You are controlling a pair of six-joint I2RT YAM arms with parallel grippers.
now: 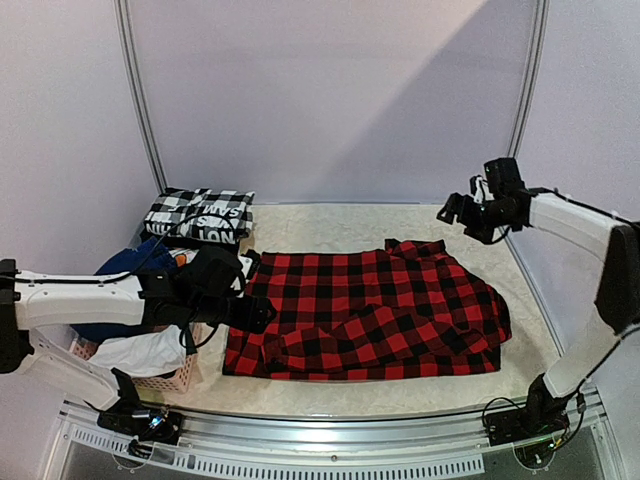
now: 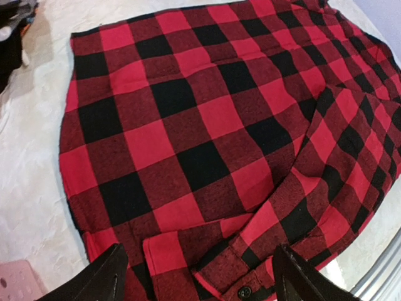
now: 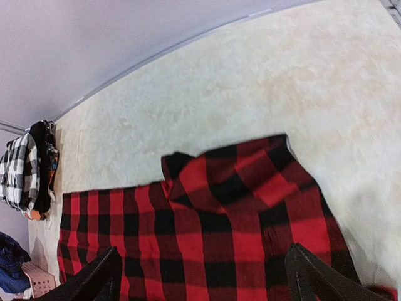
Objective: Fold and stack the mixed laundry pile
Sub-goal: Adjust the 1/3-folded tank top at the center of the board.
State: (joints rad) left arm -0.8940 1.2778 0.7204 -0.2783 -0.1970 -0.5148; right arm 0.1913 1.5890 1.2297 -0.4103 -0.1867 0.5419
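Here's the red-and-black plaid shirt (image 1: 370, 315), spread out across the middle of the table (image 1: 340, 225). It is rumpled along its near edge and bunched up at the right end. Over the shirt's left edge sits the left hand (image 2: 197, 254), fingers splayed wide with nothing between them, so it is released. Its wrist view shows a buttoned sleeve cuff lying on the shirt between the fingertips. Up at the far right, the right hand (image 3: 203, 251) hangs above bare table beyond the shirt's back corner, clear of the cloth, and it too is wide apart and empty. On the left, the pink basket (image 1: 170, 378) holds a white garment (image 1: 150, 352) and a blue garment (image 1: 128, 262) heaped behind the arm. At the back left, a black-and-white checked piece (image 1: 200, 215) with lettering lies folded on the table.
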